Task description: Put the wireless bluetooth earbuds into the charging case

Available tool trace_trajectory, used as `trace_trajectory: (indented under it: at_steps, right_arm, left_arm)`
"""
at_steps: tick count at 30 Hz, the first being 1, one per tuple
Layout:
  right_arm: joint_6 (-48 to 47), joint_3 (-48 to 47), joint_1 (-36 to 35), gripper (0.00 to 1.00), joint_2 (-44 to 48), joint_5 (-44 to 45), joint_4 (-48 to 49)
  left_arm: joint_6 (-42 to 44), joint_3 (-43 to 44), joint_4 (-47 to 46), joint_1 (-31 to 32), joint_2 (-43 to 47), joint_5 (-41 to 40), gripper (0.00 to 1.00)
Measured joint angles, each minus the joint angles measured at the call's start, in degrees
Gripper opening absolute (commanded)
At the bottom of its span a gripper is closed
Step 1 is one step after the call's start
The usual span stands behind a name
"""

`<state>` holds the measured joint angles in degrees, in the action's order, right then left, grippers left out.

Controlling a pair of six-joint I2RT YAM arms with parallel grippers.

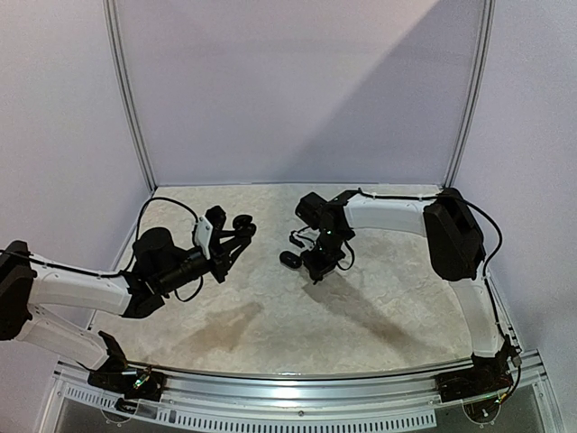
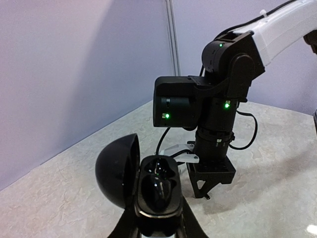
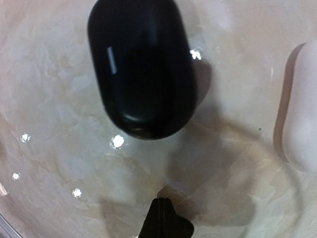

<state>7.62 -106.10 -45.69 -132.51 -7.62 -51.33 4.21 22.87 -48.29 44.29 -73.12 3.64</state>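
The earbuds [image 2: 158, 171] show only as glossy black shapes down in the wells of the open charging case [image 2: 157, 198]; how many are seated I cannot tell. The case's domed lid [image 2: 116, 171] is swung out to its left, standing nearly upright. The left hand [image 1: 233, 233] is clamped on the base, one finger [image 2: 128, 225] on each side. It holds the case above the bench [image 1: 379, 316], left of centre and toward the back.

Just to the right, the right hand [image 2: 204, 191] points straight down, its tips pressed together with nothing between them, close over the bench surface. A closed black oval case [image 3: 141, 69] lies flat just beside those tips, apart from them, with bare bench all round it. A white rounded object [image 3: 302, 109] lies near it, cut off at the edge of the right wrist view; what it is I cannot tell.

The two hands are near each other, a narrow gap between them. The near half of the bench, down to the front rail [image 1: 297, 379], lies open. The back wall [image 1: 297, 90] closes the far edge, and the left arm reaches in across the left edge.
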Motion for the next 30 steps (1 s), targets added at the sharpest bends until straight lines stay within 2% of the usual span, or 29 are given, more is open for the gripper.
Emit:
trace_trajectory:
  at_steps: [10,15,18,21,27,30]
  right_arm:
    - [-2.9,0.6,-1.2,0.01,0.6,-0.7,-3.0]
    - [-3.9,0.4,-1.2,0.06,0.9,-1.6,-5.8]
    - [-4.0,-0.6,-1.2,0.16,1.0,-2.8,-6.5]
    - [-2.9,-1.9,-1.3,0.35,2.4,-3.0,-5.9]
    - [4.8,-8.1,-1.3,0.61,5.3,3.9,-6.7]
    - [8.5,-11.6,-1.3,0.65,4.7,7.5,-9.2]
  left_arm:
    - [0.5,0.5,0.2,0.0,-0.5,0.1,0.0]
    - [0.5,0.7,0.2,0.0,-0.8,0.2,0.0]
    - [0.5,0.8,0.2,0.0,-0.9,0.3,0.0]
    - [0.6,0.8,0.2,0.0,-0.9,0.3,0.0]
    - [0.7,0.8,0.2,0.0,-0.9,0.4,0.0]
    - [0.7,0.8,0.2,0.0,-0.9,0.4,0.0]
